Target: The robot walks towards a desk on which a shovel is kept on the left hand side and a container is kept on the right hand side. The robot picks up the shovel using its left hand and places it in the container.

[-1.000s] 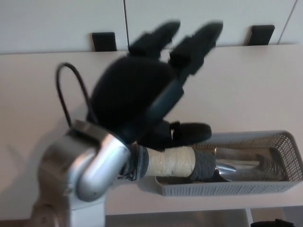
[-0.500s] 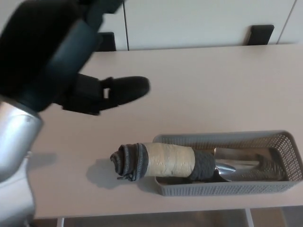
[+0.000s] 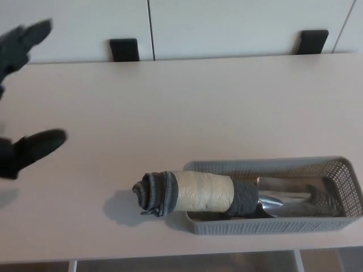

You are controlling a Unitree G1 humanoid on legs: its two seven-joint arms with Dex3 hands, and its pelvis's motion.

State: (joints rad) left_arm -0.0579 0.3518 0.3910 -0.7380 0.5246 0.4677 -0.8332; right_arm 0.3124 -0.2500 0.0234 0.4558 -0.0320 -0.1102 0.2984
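Now the shovel (image 3: 227, 195) lies in the container (image 3: 340, 224), a grey mesh basket standing near the front edge of the desk (image 3: 204, 102) on the right. Its blade end, a shiny metal scoop, rests inside the basket and catches the light along its curved edge; the far tip of the blade is hard to make out against the mesh. The handle is thick and wrapped: a dark grey band next to the blade, then a broad pale tan section that looks like tape or cloth, and at the butt end a bunched grey sock-like cover with darker stripes. The handle lies across the container's left short wall, so the butt end sticks out over the bare desk to the left and casts a soft shadow there. The shovel lies roughly lengthwise along the basket, nearer its front wall.

Only part of the left hand (image 3: 22, 96) shows at the picture's left edge, well apart from the shovel. Its black fingers (image 3: 25, 42) point up near the top corner, blurred, while the thumb (image 3: 37, 147) reaches out lower down; they are spread wide and hold nothing. The right hand does not show.

Two black brackets (image 3: 124, 49) sit at the desk's far edge against the pale wall.
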